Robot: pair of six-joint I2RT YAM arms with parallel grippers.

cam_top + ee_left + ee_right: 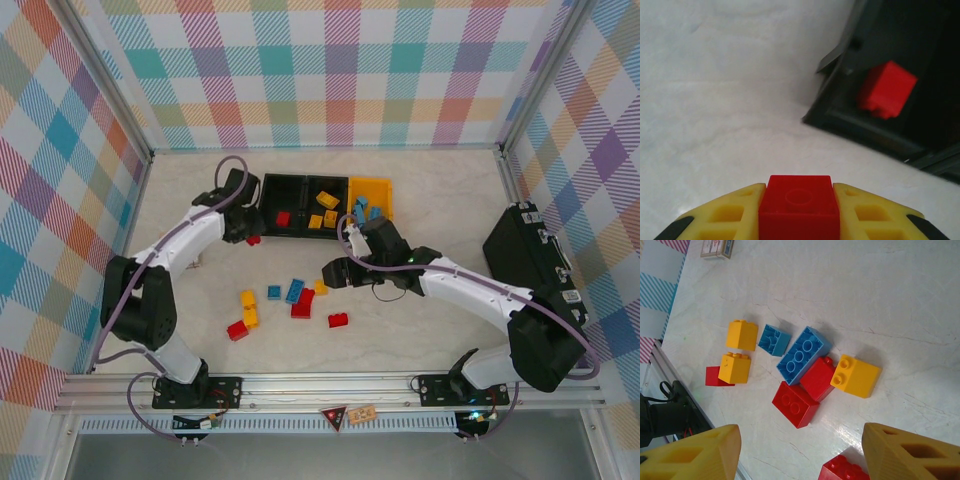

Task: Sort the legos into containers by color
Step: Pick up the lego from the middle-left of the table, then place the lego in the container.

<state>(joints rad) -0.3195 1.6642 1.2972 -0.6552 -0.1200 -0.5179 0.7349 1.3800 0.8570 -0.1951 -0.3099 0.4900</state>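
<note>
On the pale table [430, 200], the left gripper [244, 226], just left of the bins [320, 178], clenches a red brick [799, 210] that next needs lifting into the leftmost bin [855, 132]; the right gripper [335, 272] gapes empty over loose bricks [301, 305] before the bins.

Left wrist: clamped red brick [801, 207] cropped by bottom edge; black bin [900, 130] blurred, cropped at right edge. Right wrist: bottom red brick [842, 471] cropped by lower edge; leftmost red brick [713, 376] half hidden behind yellow brick [735, 368].
</note>
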